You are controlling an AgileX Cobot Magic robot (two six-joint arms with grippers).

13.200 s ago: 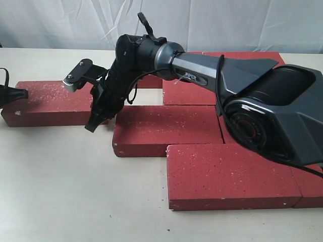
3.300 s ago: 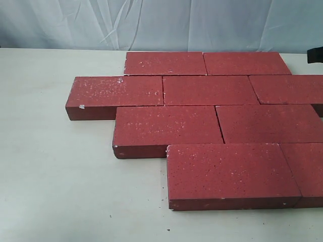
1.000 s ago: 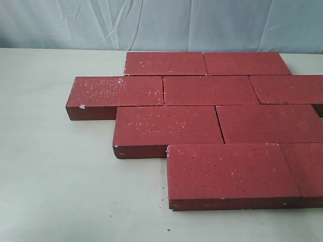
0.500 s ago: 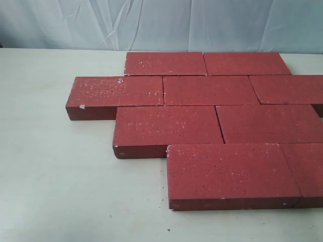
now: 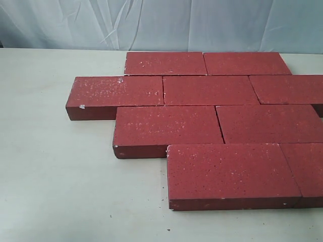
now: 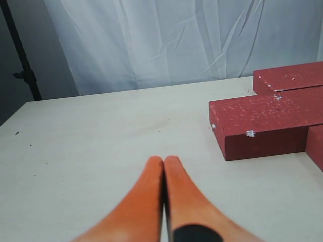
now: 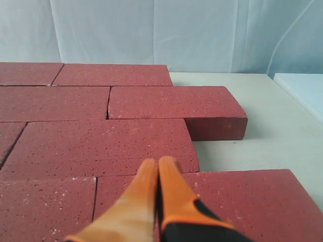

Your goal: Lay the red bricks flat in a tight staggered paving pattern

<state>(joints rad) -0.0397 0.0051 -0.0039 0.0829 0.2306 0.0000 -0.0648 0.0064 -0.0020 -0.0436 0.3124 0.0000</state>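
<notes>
White curtain [image 5: 151,25] behind, pale table [image 5: 60,191] in front, with the red bricks [image 5: 192,91] laid flat in four staggered rows.
They sit edge to edge, filling the right part of the exterior view. The left gripper [image 6: 163,162] hovers over bare tabletop just beside the bricks, orange fingers pressed together and empty; the right gripper [image 7: 157,162] hangs above the bricks, likewise clenched on nothing.

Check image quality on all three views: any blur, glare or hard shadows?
Exterior view: even, soft light; red bricks sharp, only faint shadows on the table at their edges, no glare. Left wrist view: left gripper soft, close to the lens; the bricks beyond are crisp. Right wrist view: right gripper blurred likewise, bricks in focus, no glare.
</notes>
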